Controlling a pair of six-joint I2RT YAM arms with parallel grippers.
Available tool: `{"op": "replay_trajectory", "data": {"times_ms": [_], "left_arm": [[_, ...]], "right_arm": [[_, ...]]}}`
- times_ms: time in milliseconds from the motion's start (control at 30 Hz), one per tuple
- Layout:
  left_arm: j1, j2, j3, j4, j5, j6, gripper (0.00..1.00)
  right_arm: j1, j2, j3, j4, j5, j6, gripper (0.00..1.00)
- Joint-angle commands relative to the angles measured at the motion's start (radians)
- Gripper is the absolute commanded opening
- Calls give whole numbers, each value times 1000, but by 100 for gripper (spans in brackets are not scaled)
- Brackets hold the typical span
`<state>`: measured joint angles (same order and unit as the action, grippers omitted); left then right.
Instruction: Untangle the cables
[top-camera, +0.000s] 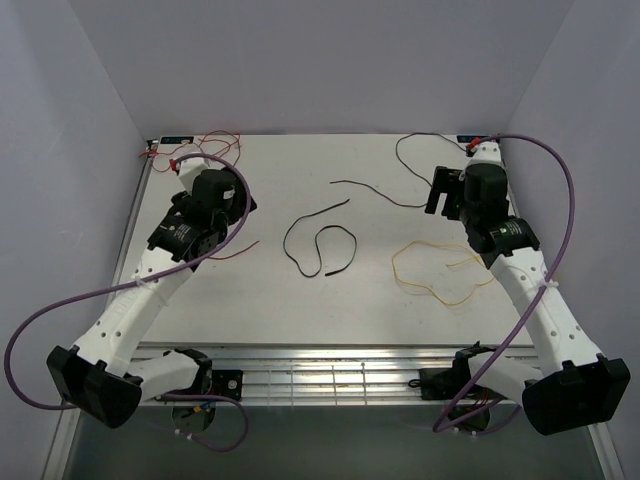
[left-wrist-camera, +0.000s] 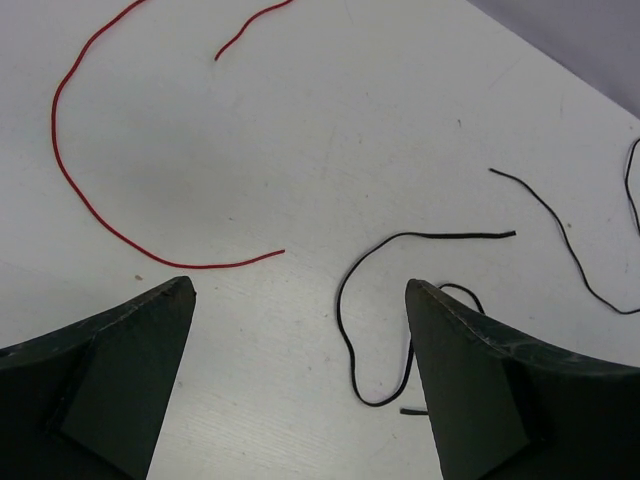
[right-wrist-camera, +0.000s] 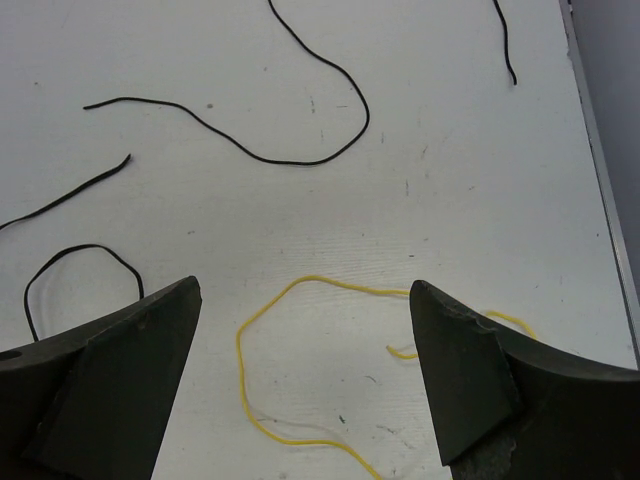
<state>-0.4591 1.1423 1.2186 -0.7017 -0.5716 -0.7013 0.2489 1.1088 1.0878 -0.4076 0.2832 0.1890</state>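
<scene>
Thin cables lie loose and apart on the white table. A black cable (top-camera: 286, 238) loops at the centre, and it also shows in the left wrist view (left-wrist-camera: 450, 236). A second black cable (top-camera: 380, 192) lies beyond it. A yellow cable (top-camera: 395, 265) loops at the right and shows under the right wrist (right-wrist-camera: 240, 345). A red cable (left-wrist-camera: 200, 267) curves left of my left gripper. More red cable (top-camera: 215, 140) sits at the far left corner. My left gripper (top-camera: 243, 205) (left-wrist-camera: 300, 285) is open and empty. My right gripper (top-camera: 438, 192) (right-wrist-camera: 305, 285) is open and empty above the yellow cable.
The second black cable (top-camera: 408, 150) runs on towards the far right corner. Grey walls close in the table on three sides. A metal rail (top-camera: 330, 375) runs along the near edge. Thick purple hoses (top-camera: 570, 200) loop along both arms.
</scene>
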Motion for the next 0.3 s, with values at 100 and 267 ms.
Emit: {"op": "replay_trajectory", "data": {"times_ms": [100, 267], "left_arm": [[7, -24, -28, 50, 16, 51, 98], [11, -56, -67, 88, -22, 69, 98]], "right_arm": [[0, -30, -3, 33, 73, 36, 90], [0, -64, -26, 58, 108, 52, 90]]}}
